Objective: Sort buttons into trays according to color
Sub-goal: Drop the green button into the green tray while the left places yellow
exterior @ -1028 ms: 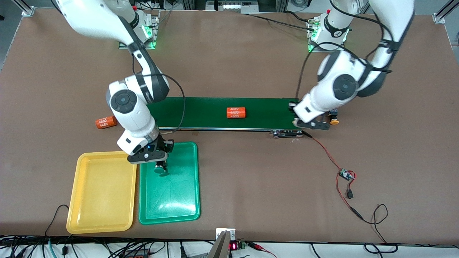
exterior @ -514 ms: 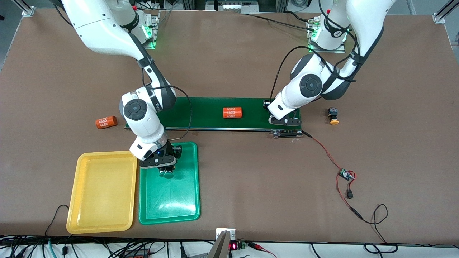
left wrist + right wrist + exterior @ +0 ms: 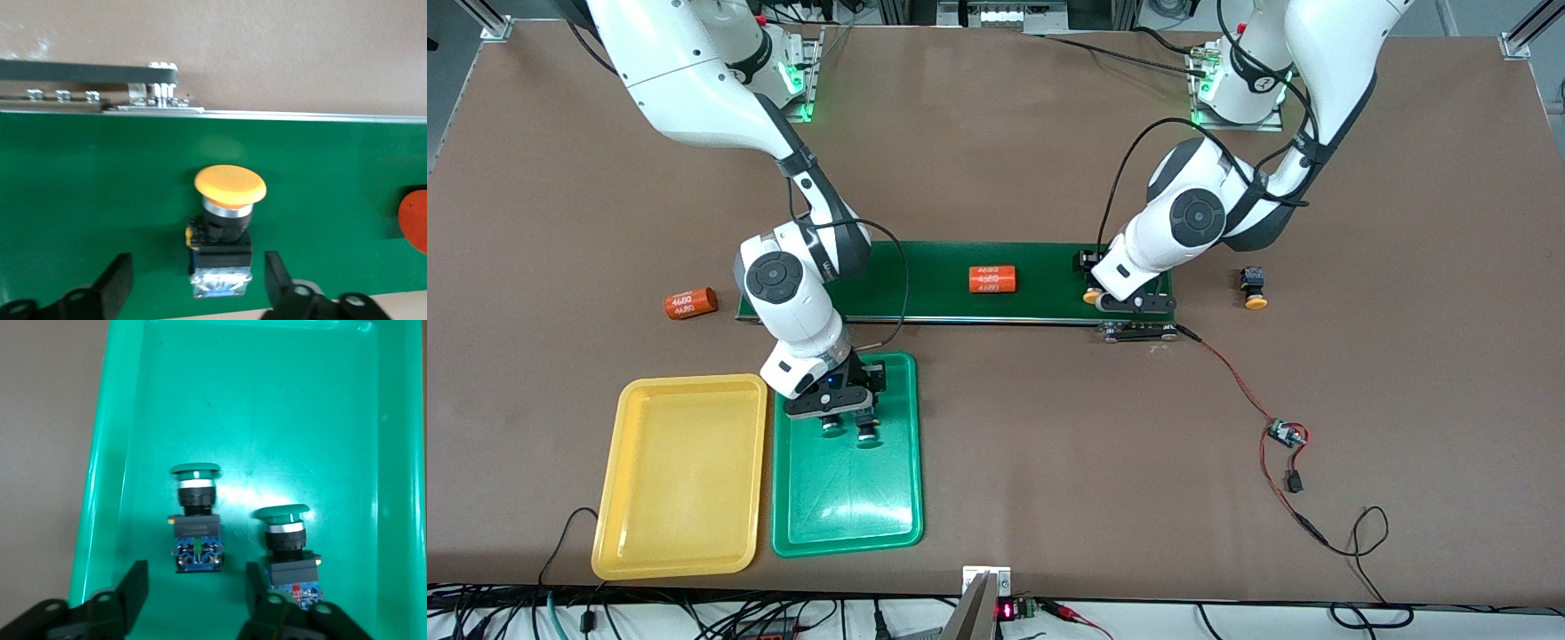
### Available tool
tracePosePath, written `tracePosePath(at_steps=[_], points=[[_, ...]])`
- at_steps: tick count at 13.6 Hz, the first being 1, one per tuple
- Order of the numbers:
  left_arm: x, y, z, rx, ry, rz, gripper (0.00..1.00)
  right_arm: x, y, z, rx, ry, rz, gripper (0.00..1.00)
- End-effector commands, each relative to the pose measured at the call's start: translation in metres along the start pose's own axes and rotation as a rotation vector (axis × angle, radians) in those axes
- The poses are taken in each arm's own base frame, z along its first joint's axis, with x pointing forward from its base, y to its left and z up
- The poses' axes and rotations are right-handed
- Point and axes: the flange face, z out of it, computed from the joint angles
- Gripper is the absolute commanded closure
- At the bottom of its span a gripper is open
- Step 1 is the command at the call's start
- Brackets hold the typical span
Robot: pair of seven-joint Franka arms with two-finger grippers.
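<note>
Two green buttons (image 3: 197,520) lie side by side in the green tray (image 3: 889,524), at its end nearest the conveyor belt (image 3: 925,267), with the right hand (image 3: 843,418) spread open above them, one button between its fingers. The yellow tray (image 3: 685,533) beside it holds nothing. On the belt, at the left arm's end, the left hand (image 3: 197,293) stands open astride a yellow button (image 3: 223,230), fingers clear of its body. A second yellow button (image 3: 1254,289) sits on the desk just off that belt end. A sound pickup would centre on the boxy base, closing squarely below the cap.
</note>
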Motion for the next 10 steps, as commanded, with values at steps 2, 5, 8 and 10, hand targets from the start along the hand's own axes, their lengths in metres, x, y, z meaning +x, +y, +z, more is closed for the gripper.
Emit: tracePosePath(at_steps=[2,5,8,10], points=[[0.002,-0.026,-0.073,0.077,0.011,-0.055,0.00,0.006,0.001,-0.004,0.001,0.016,0.002,0.00],[0.024,-0.077,-0.113,0.136,-0.012,-0.141,0.00,0.010,0.005,-0.020,0.000,0.025,0.003,0.00],[0.042,-0.132,-0.129,0.246,0.000,-0.148,0.00,0.003,0.023,-0.047,-0.022,-0.011,0.022,0.00],[0.054,-0.175,-0.134,0.285,-0.011,-0.046,0.00,-0.004,0.034,-0.072,-0.060,-0.093,0.036,0.00]])
